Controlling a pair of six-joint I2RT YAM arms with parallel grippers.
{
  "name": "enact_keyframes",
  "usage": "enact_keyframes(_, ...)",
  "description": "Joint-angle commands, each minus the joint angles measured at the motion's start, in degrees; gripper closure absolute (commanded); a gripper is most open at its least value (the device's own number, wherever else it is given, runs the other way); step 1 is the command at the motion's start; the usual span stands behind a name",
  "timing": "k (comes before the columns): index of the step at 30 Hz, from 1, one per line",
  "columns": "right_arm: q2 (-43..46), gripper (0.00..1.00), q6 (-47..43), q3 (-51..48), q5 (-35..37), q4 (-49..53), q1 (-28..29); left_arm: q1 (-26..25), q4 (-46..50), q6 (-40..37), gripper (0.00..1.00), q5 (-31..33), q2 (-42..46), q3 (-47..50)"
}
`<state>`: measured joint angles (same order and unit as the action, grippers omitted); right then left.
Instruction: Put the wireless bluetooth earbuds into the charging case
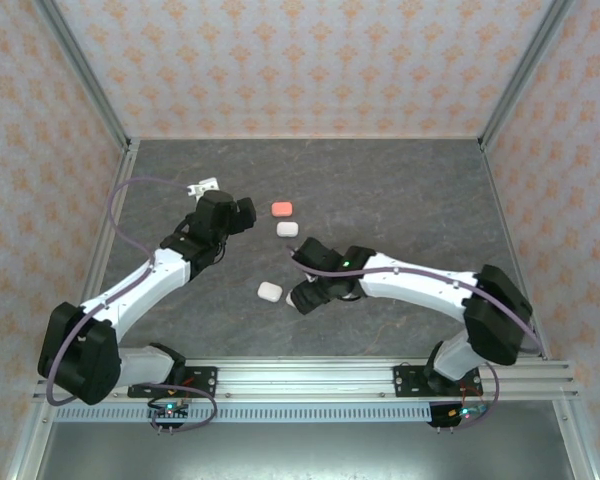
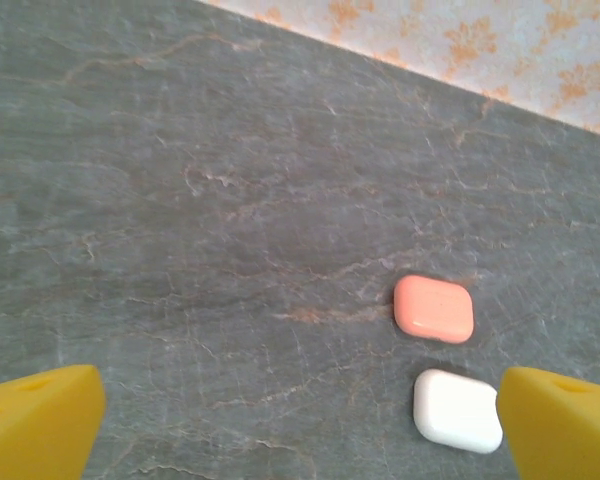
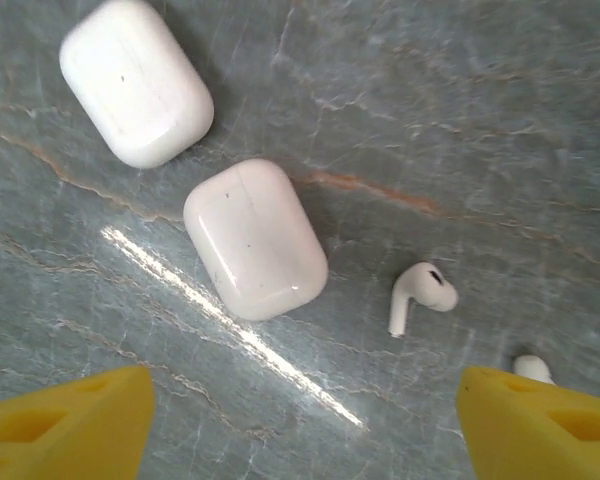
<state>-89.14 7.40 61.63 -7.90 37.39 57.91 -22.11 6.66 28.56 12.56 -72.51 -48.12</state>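
In the right wrist view two closed white charging cases lie on the grey tabletop, one ahead of my right gripper and one farther off. A white stemmed earbud lies right of the nearer case, and part of another earbud peeks out by the right fingertip. That gripper is open and holds nothing. From above it sits beside a white case. My left gripper is open and empty, with a coral-pink case and a white case ahead to its right.
The small white piece behind the left gripper is part of the arm, its camera mount. Patterned walls and metal frame posts enclose the table. The coral case and a white case lie mid-table between the arms.
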Motion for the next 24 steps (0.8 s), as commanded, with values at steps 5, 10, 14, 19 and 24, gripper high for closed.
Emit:
enact_keyframes(5, -8.38, 0.27, -4.80, 6.58, 2.91, 3.19, 2.21, 0.31, 1.21, 0.10, 0.00, 4.35, 2.53, 1.24)
enact_keyframes(10, -12.87, 0.29, -5.50, 8.46, 2.39, 3.09, 2.55, 0.31, 1.52, -0.16, 0.00, 4.14, 2.79, 1.25)
enact_keyframes(14, -15.32, 0.30, -5.64, 8.97, 1.87, 2.70, 2.56, 0.31, 1.78, 0.05, 0.00, 4.24, 3.04, 1.47)
enact_keyframes(19, -17.54, 0.34, -5.38, 8.77, 0.99, 1.90, 2.51, 0.31, 1.80, 0.57, 0.00, 4.37, 2.99, 2.19)
enact_keyframes(24, -19.20, 0.38, -4.87, 8.29, 1.49, 1.49, 2.53, 0.31, 1.72, 1.05, 0.00, 4.13, 2.54, 2.47)
